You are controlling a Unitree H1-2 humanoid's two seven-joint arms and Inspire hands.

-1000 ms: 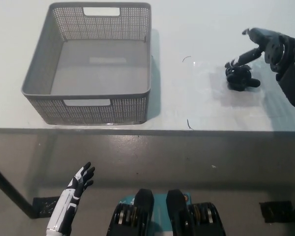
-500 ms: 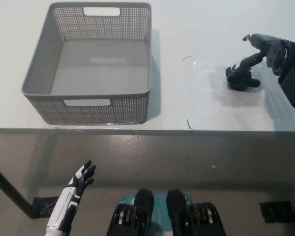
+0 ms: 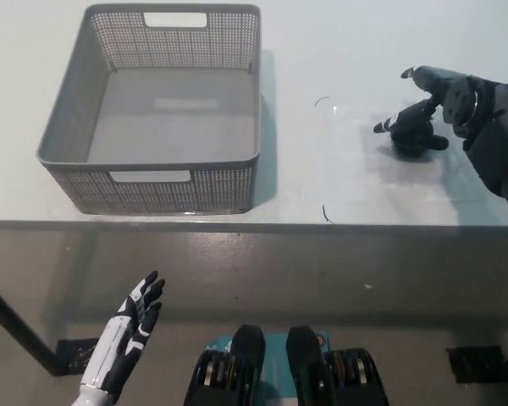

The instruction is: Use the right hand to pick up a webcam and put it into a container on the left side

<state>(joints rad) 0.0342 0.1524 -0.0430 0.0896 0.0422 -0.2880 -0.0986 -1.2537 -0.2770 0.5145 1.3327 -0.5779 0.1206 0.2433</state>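
Observation:
A small black webcam (image 3: 416, 138) lies on the white table at the right. My black right hand (image 3: 436, 97) hovers just over it, open, with its fingers spread above and to the left of the webcam; part of the webcam is hidden behind them. No grasp is visible. The grey perforated container (image 3: 76, 148) stands on the table's left side and holds nothing. My white left hand (image 3: 134, 317) rests open below the table edge at the lower left.
The white table (image 3: 339, 186) ends at a front edge running across the picture's middle, with grey floor below. Two thin dark wire scraps (image 3: 325, 213) lie on the table between the container and the webcam.
My right hand has shifted left over the webcam, its fingers now reaching past the webcam's left side. The left hand has barely moved.

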